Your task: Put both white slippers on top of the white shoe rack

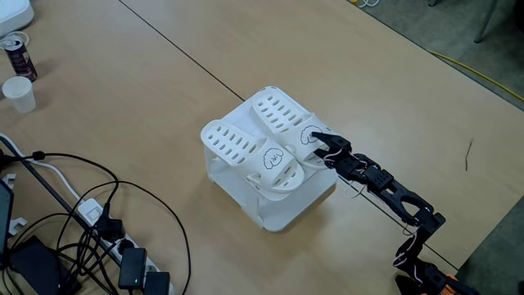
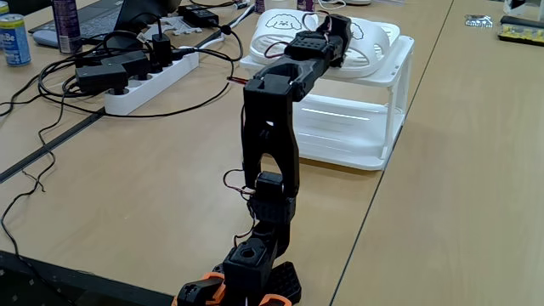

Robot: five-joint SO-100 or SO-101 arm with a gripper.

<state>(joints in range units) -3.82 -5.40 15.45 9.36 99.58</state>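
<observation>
Wooden table (image 1: pixel 164 90) w/ white rack (image 1: pixel 282 209) at center; both slippers (image 1: pixel 250 152) side by side on top. Gripper (image 1: pixel 315 146) at 3 o'clock slipper, jaws open, grip unclear.

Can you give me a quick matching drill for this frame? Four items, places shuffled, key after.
Items
1. slippers
2. paper cup
3. power strip
4. tool

Places
A. table, among black cables
B. at the strap of one slipper
C. top of the shoe rack
D. far left of the table, beside a can

Pairs: 1-C, 2-D, 3-A, 4-B
</observation>
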